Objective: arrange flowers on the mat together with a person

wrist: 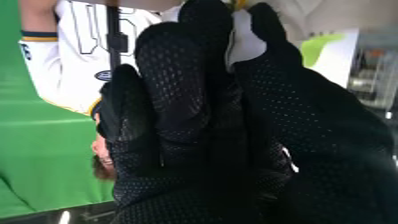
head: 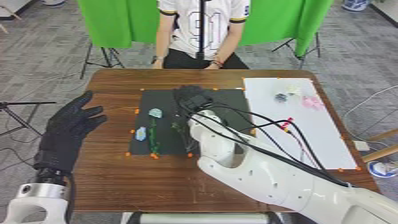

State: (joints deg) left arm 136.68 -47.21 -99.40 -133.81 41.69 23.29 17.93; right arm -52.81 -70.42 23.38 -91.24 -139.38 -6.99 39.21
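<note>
Raised at the table's left side, my left hand [head: 75,124] is open. My right hand [head: 191,95] is over the upper middle of the black mat [head: 227,95] in the head view. In the right wrist view my right hand [wrist: 182,105] is closed, with the fingers curled; a pale blurred shape shows between the fingers, and I cannot tell what it is. On the mat's left part lie a pale blue flower [head: 155,113], a blue flower [head: 140,133] and a green stem [head: 154,137]. My right forearm hides part of the mat.
The white sheet [head: 311,145] on the right bears a pink flower [head: 313,102], a grey-blue flower [head: 281,97] and a pale flower [head: 293,89]. Orange bits dot the edges of mat and sheet. A person sits at the far edge.
</note>
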